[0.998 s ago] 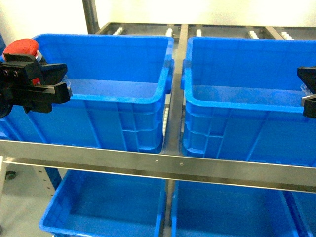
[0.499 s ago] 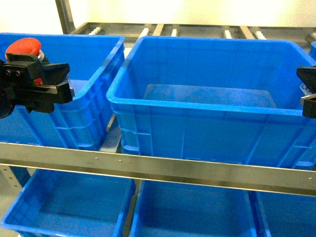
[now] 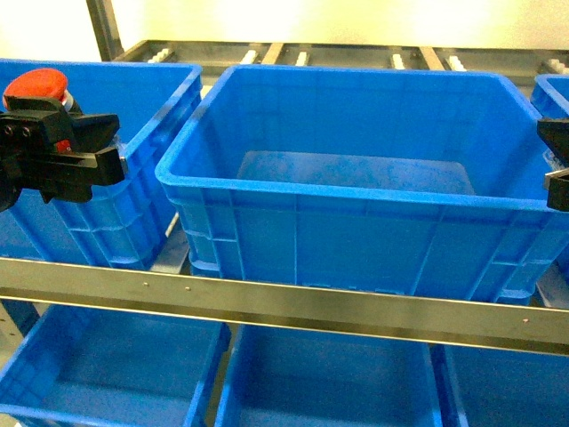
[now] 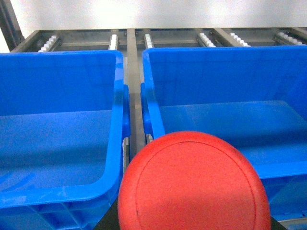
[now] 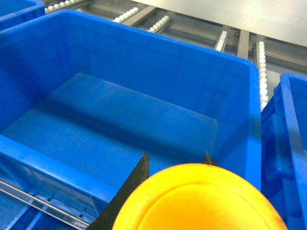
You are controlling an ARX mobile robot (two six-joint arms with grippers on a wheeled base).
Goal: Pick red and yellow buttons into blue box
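The red button (image 3: 36, 84) sits in my left gripper (image 3: 111, 147), which is shut on its switch block at the far left, above the left crate's rim. Its red cap (image 4: 192, 184) fills the bottom of the left wrist view and hides the jaws. The yellow button's cap (image 5: 201, 201) fills the bottom of the right wrist view, with my right gripper (image 5: 175, 159) shut on it and the black fingertips (image 5: 139, 172) showing past the cap. My right gripper (image 3: 556, 165) is at the right edge of the head view. The blue box (image 3: 347, 191) stands in the middle, its floor (image 5: 120, 124) bare.
A second blue crate (image 3: 133, 98) stands left of the blue box, and a third (image 3: 556, 89) shows at the right edge. A steel shelf rail (image 3: 284, 298) runs across the front. More blue crates (image 3: 329, 382) sit on the shelf below. Roller tracks (image 3: 267, 53) lie behind.
The crates have slid left across the head view, so one crate now stands in the middle. Both grippers keep their places in the frame, still holding the buttons.
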